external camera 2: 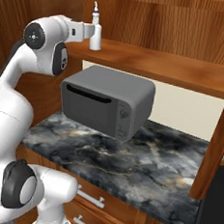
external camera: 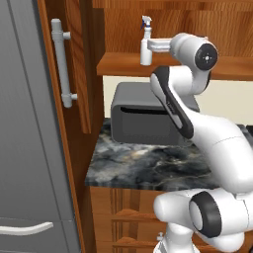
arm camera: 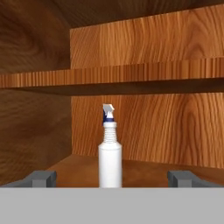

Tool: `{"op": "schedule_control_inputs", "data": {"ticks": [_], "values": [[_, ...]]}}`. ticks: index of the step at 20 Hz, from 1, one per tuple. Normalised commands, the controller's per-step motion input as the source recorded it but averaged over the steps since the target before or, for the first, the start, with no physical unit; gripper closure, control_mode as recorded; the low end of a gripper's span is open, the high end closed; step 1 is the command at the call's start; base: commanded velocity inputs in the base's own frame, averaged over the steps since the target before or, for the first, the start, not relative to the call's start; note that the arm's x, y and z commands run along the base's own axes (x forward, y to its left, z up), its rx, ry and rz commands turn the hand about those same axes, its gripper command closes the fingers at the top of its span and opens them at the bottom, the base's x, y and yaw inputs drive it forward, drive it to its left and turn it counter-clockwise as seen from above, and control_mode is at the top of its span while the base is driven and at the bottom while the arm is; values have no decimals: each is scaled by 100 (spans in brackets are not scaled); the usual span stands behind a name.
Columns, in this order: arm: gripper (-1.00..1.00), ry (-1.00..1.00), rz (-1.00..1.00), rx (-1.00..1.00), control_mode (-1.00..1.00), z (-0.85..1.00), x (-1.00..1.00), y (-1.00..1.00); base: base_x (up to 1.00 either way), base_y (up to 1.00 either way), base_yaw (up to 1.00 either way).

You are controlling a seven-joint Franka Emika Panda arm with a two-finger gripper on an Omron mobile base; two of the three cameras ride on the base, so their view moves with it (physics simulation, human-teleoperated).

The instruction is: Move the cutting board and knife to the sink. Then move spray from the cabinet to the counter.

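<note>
Tool (arm camera: 112, 178) is spread wide and empty, level with the spray (arm camera: 110, 153) that stands upright on the cabinet (external camera: 74, 59) shelf (body centred between the fingers, likely lined up for a side grasp), desk (external camera 2: 143, 158) below waiting.

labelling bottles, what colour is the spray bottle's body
White, with a blue-and-white nozzle; hand view shows the spray bottle best.

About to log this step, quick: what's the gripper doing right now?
Gripper: open, jaws spread wide on either side of the spray on the cabinet shelf, not gripping it.
</note>
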Motion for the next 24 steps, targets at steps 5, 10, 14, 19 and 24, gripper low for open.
{"op": "schedule_control_inputs", "data": {"ticks": [5,10,14,19,24], "values": [[-100,0,0,0,-100,-7,27,9,0,0,0],[-100,0,0,0,-100,-1,26,11,0,0,0],[-100,0,0,0,-100,0,13,0,0,0,0],[-100,0,1,0,-100,0,15,0,0,0,0],[-100,0,2,0,-100,0,9,-2,0,0,0]]}}
